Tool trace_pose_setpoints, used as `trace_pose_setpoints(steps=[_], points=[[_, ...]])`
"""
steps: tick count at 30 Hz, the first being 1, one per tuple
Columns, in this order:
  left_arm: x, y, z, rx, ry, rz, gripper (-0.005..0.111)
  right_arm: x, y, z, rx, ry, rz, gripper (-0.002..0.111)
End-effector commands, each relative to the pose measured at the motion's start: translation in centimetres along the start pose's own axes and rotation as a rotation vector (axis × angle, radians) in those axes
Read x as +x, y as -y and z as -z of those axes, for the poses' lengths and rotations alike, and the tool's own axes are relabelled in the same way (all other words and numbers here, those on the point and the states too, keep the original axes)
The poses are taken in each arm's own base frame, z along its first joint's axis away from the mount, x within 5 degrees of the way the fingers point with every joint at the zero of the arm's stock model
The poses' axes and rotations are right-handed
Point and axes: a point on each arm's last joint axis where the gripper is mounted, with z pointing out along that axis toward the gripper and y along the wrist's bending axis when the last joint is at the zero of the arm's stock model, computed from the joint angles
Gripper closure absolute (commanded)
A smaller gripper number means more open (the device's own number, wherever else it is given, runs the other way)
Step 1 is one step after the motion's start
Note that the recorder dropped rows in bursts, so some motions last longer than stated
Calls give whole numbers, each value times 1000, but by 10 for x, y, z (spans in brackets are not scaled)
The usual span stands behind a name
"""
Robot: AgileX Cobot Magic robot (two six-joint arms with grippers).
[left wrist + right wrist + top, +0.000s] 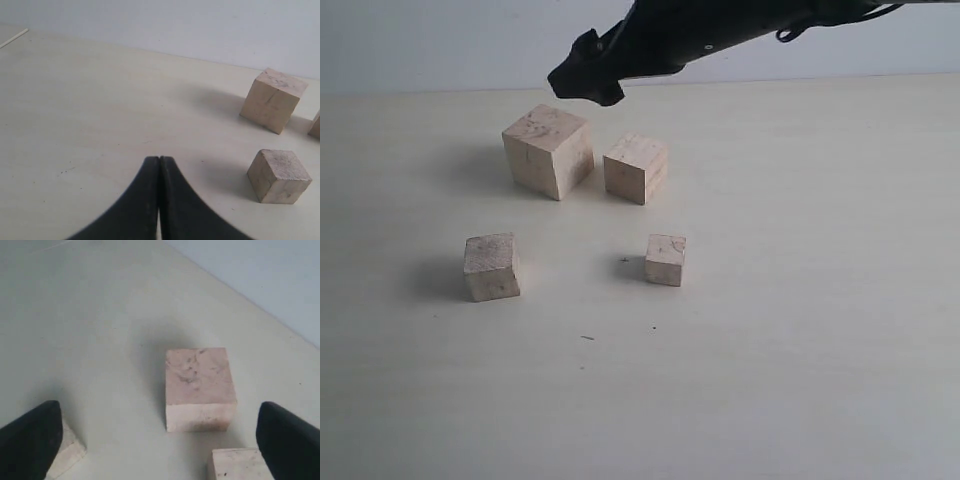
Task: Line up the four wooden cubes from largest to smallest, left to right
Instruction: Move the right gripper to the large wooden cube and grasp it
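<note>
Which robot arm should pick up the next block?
Probably the right arm: the right gripper is open, hanging above the biggest block. The left gripper is shut, well above the table, and doesn't show in the wide view.

— What's lying on the pale table (pixel 800 380)?
— Only wood. The biggest cube (pixel 548 150) and the second cube (pixel 636 167) stand close together farther back. The third cube (pixel 491 266) and the smallest cube (pixel 665 259) sit apart in front.

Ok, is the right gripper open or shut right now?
Open. The right gripper has its fingertips far apart in its wrist view, with the largest cube seen between them, untouched.
</note>
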Motion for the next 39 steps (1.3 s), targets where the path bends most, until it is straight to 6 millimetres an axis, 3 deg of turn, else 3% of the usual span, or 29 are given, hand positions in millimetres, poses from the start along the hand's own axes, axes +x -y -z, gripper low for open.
trace_pose_setpoints(steps=[1,8,16,22,30,39], points=[[0,0,0,7,12,-6,107,6,14,-29,6,-8,-4,4],[0,0,0,7,12,-6,107,13,23,-66,-101,-5,7,4],[0,0,0,7,12,-6,107,17,36,-88,-85,-6,34,4],[0,0,0,7,12,-6,107,31,41,-102,-90,-27,75,4],[0,0,0,7,12,-6,107,48,40,-122,-63,-53,127,4],[0,0,0,7,12,-6,107,43,36,-146,103,-24,184,4]])
